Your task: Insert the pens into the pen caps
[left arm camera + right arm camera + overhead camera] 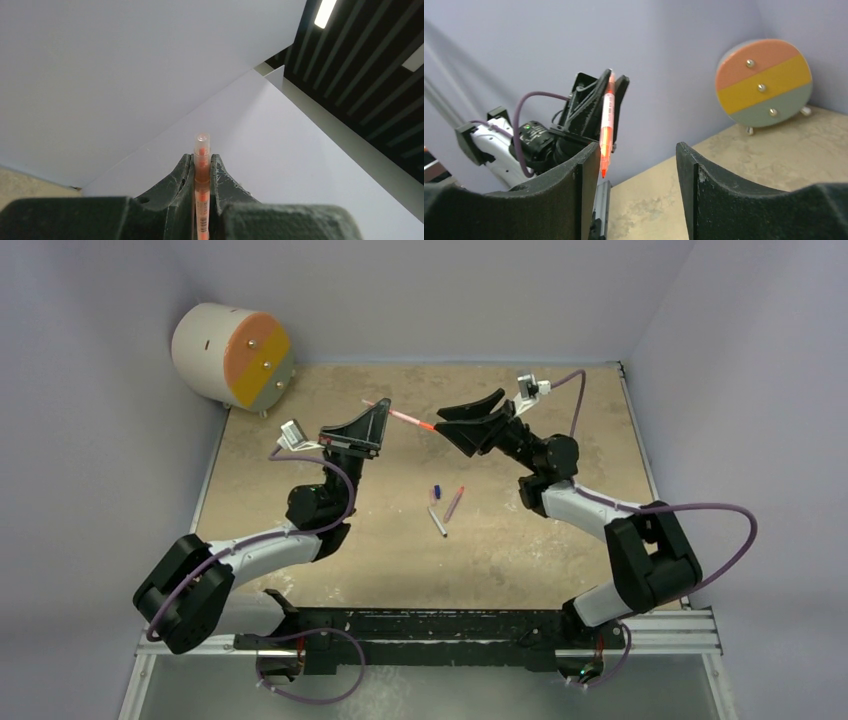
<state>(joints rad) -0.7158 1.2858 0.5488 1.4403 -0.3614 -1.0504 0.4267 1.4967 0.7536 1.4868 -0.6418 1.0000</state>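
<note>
Clamping the orange-red pen (398, 415) tight in the left gripper (383, 412), holding it raised in the air over the table (560, 560), red tip pointing at the right gripper (636, 165). Closing the right gripper's jaws, gripping nothing, the pen tip just beside one finger. Leaving the dark blue pen cap (437, 490), pinkish-mauve pen (454, 503) and white pen (438, 522) lying close together on the table between the arms.
</note>
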